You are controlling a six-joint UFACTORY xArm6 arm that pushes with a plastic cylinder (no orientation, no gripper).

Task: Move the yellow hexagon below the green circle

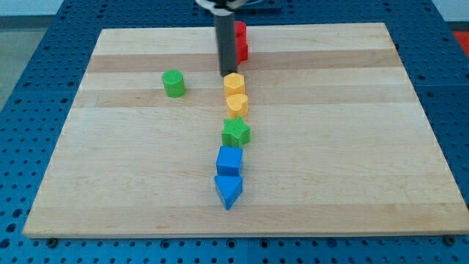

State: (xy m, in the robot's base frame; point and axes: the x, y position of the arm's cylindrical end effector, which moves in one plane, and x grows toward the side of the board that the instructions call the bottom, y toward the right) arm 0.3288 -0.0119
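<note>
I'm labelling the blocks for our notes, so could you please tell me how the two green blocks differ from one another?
The green circle is a round cylinder, while the green star has a notched, pointed outline. The green circle stands alone toward the view's left; the green star sits in the central column, between the lower yellow block and the blue cube. My tip is nearer the star's column, just above the yellow hexagon. Both share the same green and ridged tops.

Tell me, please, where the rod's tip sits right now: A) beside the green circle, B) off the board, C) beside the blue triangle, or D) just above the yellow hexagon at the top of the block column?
D: my tip ends right at the top edge of the yellow hexagon, far from the green circle.
</note>
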